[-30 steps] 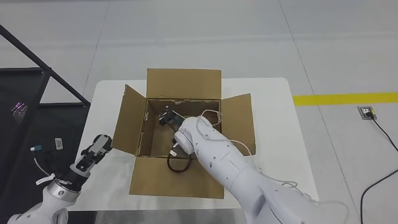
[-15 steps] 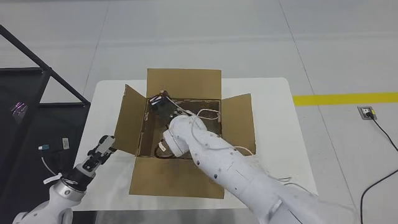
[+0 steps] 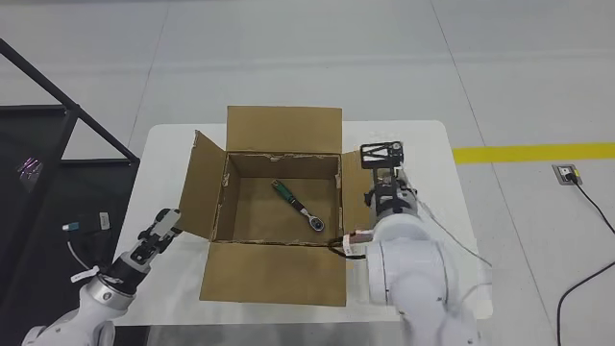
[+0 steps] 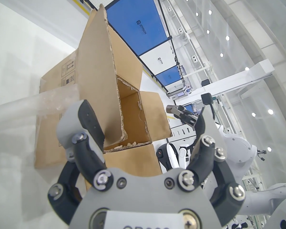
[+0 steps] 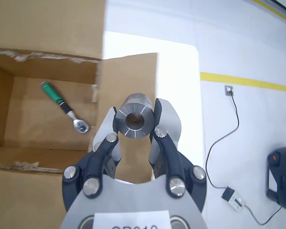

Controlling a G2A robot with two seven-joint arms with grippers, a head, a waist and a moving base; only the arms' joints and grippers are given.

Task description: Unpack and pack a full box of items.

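— What changed on your end?

— A second ago I had the right arm buried in the brown cardboard box (image 3: 283,130). Now it's out. My right claw (image 5: 135,110) hangs over the flap at the box's 3 o'clock, clamped on a slotted grey steel cylinder (image 5: 135,121).

— So that one's unpacked?

— Lifted clear, I'd say, but not set down. The white table (image 3: 432,202) past that flap looks like the obvious spot for it.

— Anything left inside?

— A green-handled ratchet wrench (image 3: 296,204) lies on the box floor, handle toward 10 o'clock, head toward 4. I reckon it's next.

— And your left side?

— It has hardly shifted. My left claw (image 3: 163,223) sits at the box's 8 o'clock, fingers spread wide and holding nothing, just beside the left flap.
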